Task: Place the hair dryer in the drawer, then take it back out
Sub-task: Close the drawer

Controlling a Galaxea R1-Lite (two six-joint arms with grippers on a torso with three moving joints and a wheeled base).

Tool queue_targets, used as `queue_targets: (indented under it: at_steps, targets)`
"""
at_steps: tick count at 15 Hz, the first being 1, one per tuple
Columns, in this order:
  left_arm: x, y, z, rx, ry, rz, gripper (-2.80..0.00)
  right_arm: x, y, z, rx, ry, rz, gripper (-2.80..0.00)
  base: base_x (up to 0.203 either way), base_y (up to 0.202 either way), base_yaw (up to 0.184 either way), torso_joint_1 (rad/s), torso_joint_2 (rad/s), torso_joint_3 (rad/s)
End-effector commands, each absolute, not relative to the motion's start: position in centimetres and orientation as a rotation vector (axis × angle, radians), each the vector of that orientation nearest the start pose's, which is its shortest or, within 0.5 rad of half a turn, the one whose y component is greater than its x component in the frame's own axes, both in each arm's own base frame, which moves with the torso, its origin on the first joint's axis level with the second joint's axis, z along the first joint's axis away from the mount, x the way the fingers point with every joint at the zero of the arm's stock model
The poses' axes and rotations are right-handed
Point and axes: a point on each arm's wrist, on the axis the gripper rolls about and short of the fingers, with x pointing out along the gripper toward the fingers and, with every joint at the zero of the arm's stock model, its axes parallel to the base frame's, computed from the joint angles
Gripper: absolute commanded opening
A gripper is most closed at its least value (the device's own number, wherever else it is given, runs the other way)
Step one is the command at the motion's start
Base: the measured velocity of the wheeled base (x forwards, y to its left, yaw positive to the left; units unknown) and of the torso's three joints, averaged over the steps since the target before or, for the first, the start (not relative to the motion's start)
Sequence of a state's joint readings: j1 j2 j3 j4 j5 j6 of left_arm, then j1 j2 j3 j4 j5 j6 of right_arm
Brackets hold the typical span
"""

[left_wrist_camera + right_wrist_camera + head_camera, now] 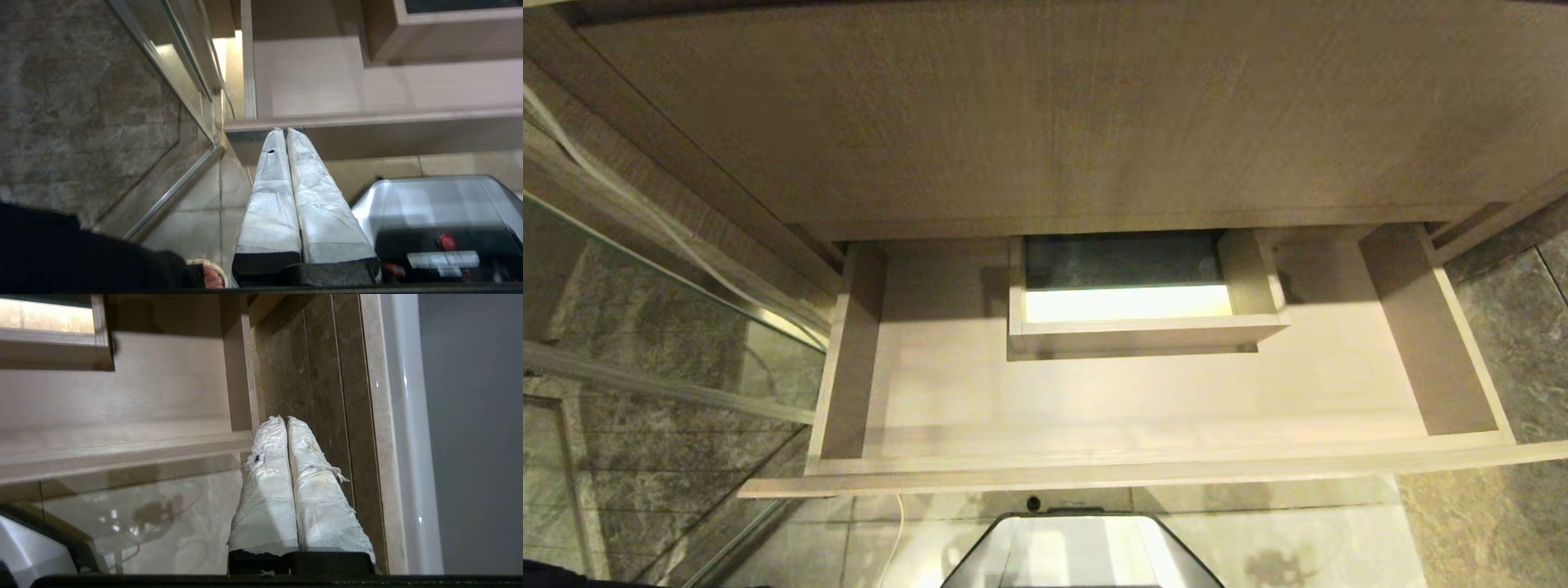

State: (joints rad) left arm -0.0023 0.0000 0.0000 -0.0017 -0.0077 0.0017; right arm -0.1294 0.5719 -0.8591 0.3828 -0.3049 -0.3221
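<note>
The wide, shallow wood-grain drawer [1143,408] stands pulled out under the vanity, and nothing lies on its floor. A boxed cut-out [1143,331] sits at its middle back. The hair dryer is out of view. Neither arm shows in the head view. My left gripper [284,130] is shut and holds nothing; its white-wrapped tips hang just below the drawer's front left corner [245,126]. My right gripper [283,419] is shut and bare too, low beside the drawer's right front corner [241,433].
My own base [1086,547] sits on the pale tiled floor just before the drawer front. A glass shower partition with a metal frame [670,351] stands at the left. A dark wall panel [310,375] and a white edge [404,416] stand at the right. A person's foot [210,275] shows in the left wrist view.
</note>
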Motion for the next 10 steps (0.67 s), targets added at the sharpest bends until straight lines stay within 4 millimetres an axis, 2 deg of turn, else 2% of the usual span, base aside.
queue_targets:
  at_steps: [1, 6, 10]
  targets:
    - [-2.3, 0.0, 7.6, 0.002, -0.003, -0.011, -2.80, -0.4, -0.6, 27.4, -0.328, 0.171, -0.407, -2.80, 0.000, 0.000, 0.000, 0.007, 0.36, 0.359]
    - [-2.3, 0.0, 7.6, 0.002, -0.003, -0.011, -2.80, 0.1, -0.7, 27.2, -0.331, 0.153, -0.385, -2.80, 0.000, 0.000, 0.000, -0.036, 0.36, 0.349]
    - [-2.3, 0.0, 7.6, 0.002, -0.002, -0.010, -2.80, 0.7, -0.7, 26.1, -0.336, 0.191, -0.372, -2.80, 0.000, 0.000, 0.000, -0.059, 0.34, 0.333]
